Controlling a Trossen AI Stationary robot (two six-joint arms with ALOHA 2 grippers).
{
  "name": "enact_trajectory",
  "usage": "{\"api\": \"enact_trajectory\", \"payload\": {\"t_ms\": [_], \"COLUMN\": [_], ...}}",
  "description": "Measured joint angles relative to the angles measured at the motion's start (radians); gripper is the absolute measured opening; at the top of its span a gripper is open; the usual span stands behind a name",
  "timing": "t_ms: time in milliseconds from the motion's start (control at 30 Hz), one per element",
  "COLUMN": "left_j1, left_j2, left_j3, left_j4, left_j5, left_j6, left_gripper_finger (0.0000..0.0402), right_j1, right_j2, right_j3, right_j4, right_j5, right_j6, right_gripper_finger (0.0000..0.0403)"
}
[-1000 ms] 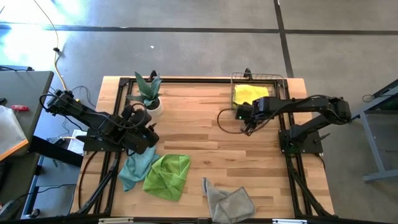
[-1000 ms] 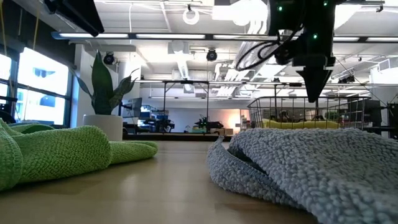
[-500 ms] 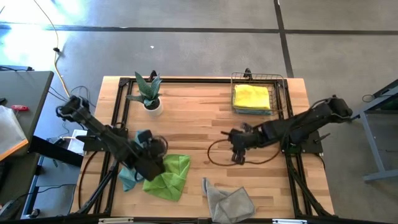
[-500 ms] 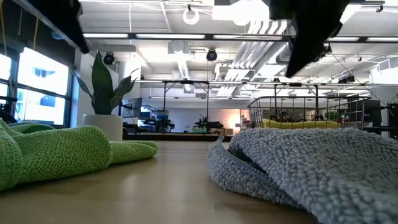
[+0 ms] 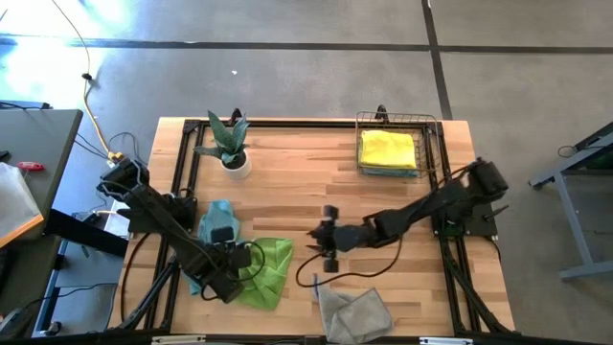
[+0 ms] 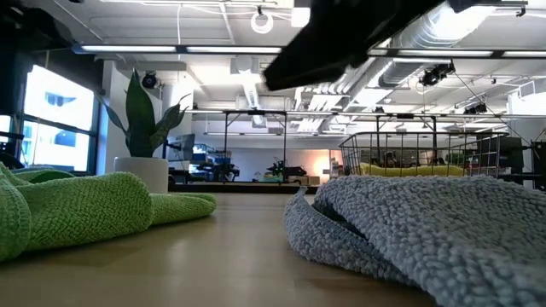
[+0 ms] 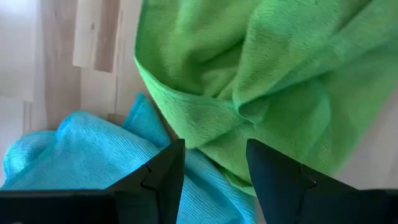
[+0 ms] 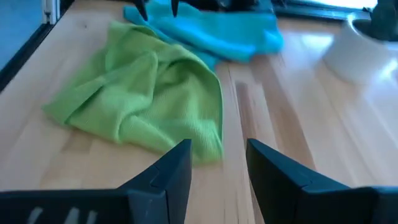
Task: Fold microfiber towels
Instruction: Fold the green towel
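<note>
Left hand (image 5: 233, 271) hovered with fingers spread over the lime green towel (image 5: 261, 271), which overlapped the teal towel (image 5: 213, 241) on the tabletop (image 5: 287, 182). Right hand (image 5: 324, 251) was spread too, mid-tabletop, over bare wood between the green and grey towels (image 5: 354, 311). Yellow towel (image 5: 388, 149) sat in the wire basket (image 5: 431, 125).

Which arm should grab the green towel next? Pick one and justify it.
Left. The left gripper hangs open right above the green towel where it overlaps the teal towel. The right gripper, also open, is over bare wood between the green towel and the grey towel.
</note>
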Motion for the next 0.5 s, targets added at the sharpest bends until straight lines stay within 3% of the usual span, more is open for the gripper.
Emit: {"api": "enact_trajectory", "payload": {"t_ms": [100,267,400,500], "left_j1": [-0.032,-0.098,-0.151,-0.176], "left_j2": [-0.017,-0.016,-0.016,-0.016], "left_j3": [0.001,0.001,0.001,0.001], "left_j4": [0.010,0.065,0.119,0.135], "left_j5": [0.013,0.103,0.118,0.106], "left_j6": [-0.005,0.023,0.045,0.045], "left_gripper_finger": [0.0161,0.0161,0.0161,0.0161], "right_j1": [-0.022,-0.082,-0.122,-0.131], "right_j2": [0.084,0.216,0.298,0.363], "right_j3": [0.000,0.000,0.026,0.054], "right_j4": [0.156,0.378,0.441,0.442], "right_j5": [-0.065,-0.258,-0.362,-0.429], "right_j6": [-0.071,-0.040,-0.021,-0.092], "right_gripper_finger": [0.0145,0.0145,0.0145,0.0145]}}
